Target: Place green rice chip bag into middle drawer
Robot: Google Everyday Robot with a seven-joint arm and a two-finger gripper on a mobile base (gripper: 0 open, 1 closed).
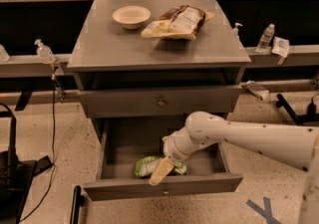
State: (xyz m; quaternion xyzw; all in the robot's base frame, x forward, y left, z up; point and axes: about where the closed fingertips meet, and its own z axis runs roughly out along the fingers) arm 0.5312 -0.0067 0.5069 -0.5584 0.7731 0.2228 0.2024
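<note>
Pulled-open middle drawer [199, 184] below closed upper drawer [124, 102]. Inside, close to front wall: green rice chip bag [145, 166], lying flat. Low in same drawer, over bag's right end: gripper [161, 170]. Released or clenched: cannot tell. On cabinet top [109, 44]: bowl [131, 16] beside brown-and-yellow snack bag [177, 21].
</note>
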